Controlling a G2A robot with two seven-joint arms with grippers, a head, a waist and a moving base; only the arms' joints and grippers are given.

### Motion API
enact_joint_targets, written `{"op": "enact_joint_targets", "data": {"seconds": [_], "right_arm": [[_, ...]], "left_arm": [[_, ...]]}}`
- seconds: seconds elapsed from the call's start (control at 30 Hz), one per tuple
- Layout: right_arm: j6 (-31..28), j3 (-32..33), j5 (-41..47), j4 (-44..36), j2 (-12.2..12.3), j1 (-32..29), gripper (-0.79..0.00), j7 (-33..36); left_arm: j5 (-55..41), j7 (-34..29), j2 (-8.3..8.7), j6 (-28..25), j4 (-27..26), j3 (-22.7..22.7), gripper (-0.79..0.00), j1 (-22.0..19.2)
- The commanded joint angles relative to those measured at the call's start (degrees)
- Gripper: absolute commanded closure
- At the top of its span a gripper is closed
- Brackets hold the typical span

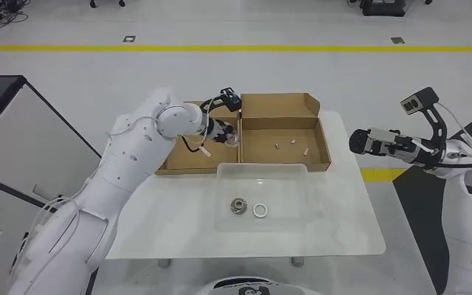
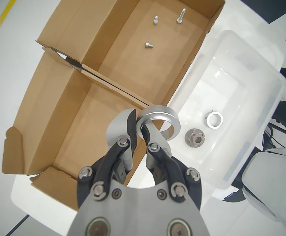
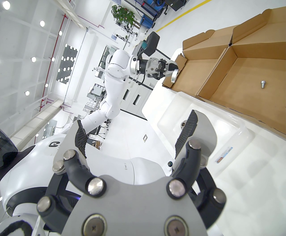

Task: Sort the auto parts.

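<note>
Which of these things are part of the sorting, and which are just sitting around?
Part of the job: large ring in the left gripper; small ring and hub in the clear bin; bolts in one cardboard box; second cardboard box.
Just around: potted plant; yellow floor line.

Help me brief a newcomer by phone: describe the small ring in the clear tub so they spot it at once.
A clear tub sits on the table between the robot and two cardboard boxes. Of the two metal parts inside, the small ring is the pale open hoop, not the darker flanged hub.
</note>
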Motion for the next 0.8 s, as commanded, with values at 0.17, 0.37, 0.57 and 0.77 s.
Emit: {"op": "enact_joint_targets", "data": {"seconds": [0.17,0.37,0.57,0.77], "right_arm": [[0.00,0.00,0.00,0.00,0.00,0.00,-0.785,0.00],[0.00,0.00,0.00,0.00,0.00,0.00,-0.785,0.00],[0.00,0.00,0.00,0.00,0.00,0.00,-0.785,0.00],[0.00,0.00,0.00,0.00,0.00,0.00,-0.785,0.00]], "left_arm": [[0.30,1.15,-0.92,0.44,3.66,2.17,0.000,-1.47],[0.30,1.15,-0.92,0.44,3.66,2.17,0.000,-1.47],[6.87,4.33,-1.70,6.99,7.10,4.43,0.000,-1.67],[10.39,6.83,-4.95,13.78,15.93,9.35,0.000,-5.35]]}}
